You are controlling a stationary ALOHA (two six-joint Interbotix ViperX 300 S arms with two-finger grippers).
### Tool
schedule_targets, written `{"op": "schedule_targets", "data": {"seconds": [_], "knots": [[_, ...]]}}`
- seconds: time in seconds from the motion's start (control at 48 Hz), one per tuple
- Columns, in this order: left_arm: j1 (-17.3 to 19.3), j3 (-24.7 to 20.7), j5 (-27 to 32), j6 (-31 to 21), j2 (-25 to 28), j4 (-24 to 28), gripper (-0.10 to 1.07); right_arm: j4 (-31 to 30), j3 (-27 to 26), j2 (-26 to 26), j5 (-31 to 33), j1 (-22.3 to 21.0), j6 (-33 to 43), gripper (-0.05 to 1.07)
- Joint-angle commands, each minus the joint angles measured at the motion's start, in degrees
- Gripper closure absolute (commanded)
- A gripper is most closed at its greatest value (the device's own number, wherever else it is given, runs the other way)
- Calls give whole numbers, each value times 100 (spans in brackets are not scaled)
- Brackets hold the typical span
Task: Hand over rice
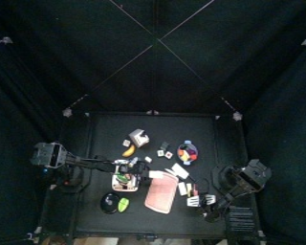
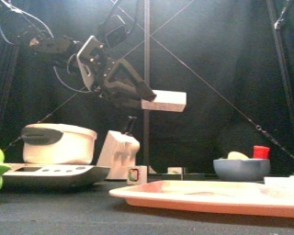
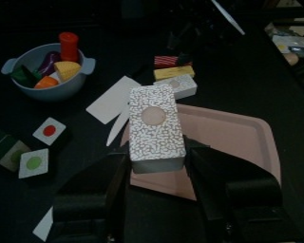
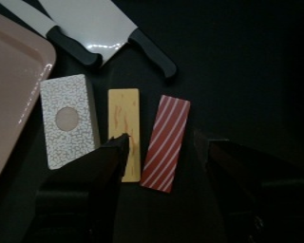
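The rice is a white speckled box with a pink circle (image 3: 155, 128). My left gripper (image 3: 161, 163) is shut on its sides and holds it in the air. The front view shows the same rice box (image 2: 165, 100) raised well above the table, sticking out to the right of the left gripper's jaws. My right gripper (image 4: 167, 152) stands open low over three flat packets on the table and holds nothing. One of these is a similar white speckled packet (image 4: 68, 119), with a yellow packet (image 4: 125, 133) and a red striped packet (image 4: 167, 140) beside it.
A pink tray (image 2: 198, 195) lies at the front right, below the raised box. A blue bowl (image 3: 47, 71) holds toy food. A pot on a hot plate and a white knife block stand at the left. Toy knives (image 4: 98, 33) lie beyond the packets.
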Motion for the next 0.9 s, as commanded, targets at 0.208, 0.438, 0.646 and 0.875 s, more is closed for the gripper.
{"op": "schedule_targets", "data": {"seconds": [0.208, 0.438, 0.646, 0.875], "knots": [[-9, -114, -35, 18, -62, 26, 54, -1811, 18, -1204, -44, -334, -1661, 13], [-272, -246, -44, 9, 114, 26, 54, -3006, 26, -1485, -1099, -1125, -3015, 13], [-439, -360, -44, 26, 211, 62, 54, -3340, -158, -1450, -2619, -1890, -4008, 13], [-580, -369, -44, 0, 246, 44, 54, -3428, -281, -1362, -3103, -2083, -5010, 14]]}}
